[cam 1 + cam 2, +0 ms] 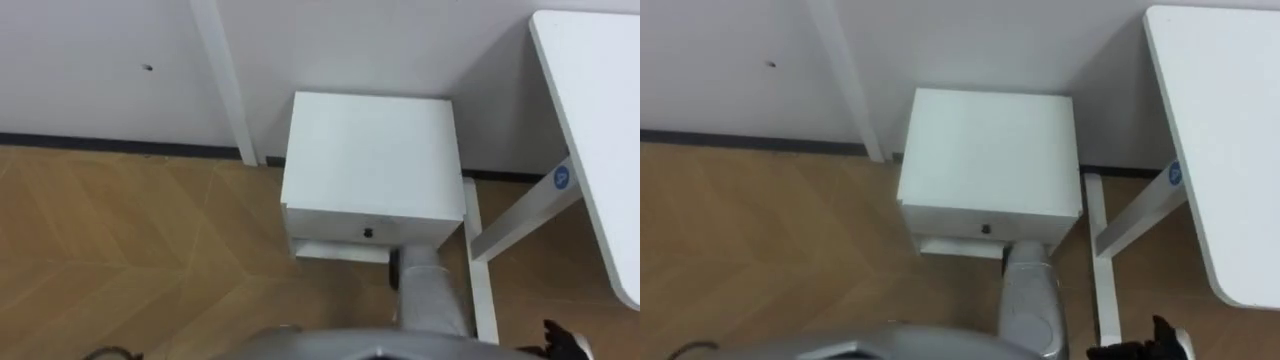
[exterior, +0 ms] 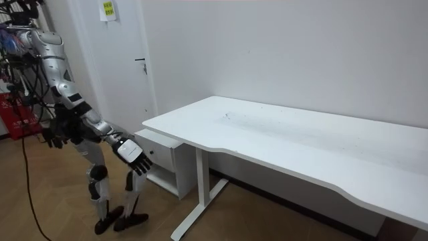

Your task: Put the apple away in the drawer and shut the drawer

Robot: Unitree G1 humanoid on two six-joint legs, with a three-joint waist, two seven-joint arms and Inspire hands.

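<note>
A white drawer cabinet (image 1: 370,150) stands against the wall, just left of the desk. Its drawer front (image 1: 372,230) sits flush with the body and carries a small dark knob (image 1: 368,232). In the room view I stand upright in front of the cabinet (image 2: 160,150). My right hand (image 2: 134,157) is held out low, a little short of the drawer front, its fingers spread and holding nothing. Its dark fingertips (image 1: 565,340) show at the lower right of the eye views. My left hand (image 2: 52,138) hangs low behind me at the room view's left.
A long white desk (image 2: 301,144) on white legs (image 1: 520,220) stands at my right, its foot bar (image 1: 482,280) on the floor beside the cabinet. A white post (image 1: 225,80) runs up the wall at the cabinet's left. Wooden floor (image 1: 130,240) lies to the left.
</note>
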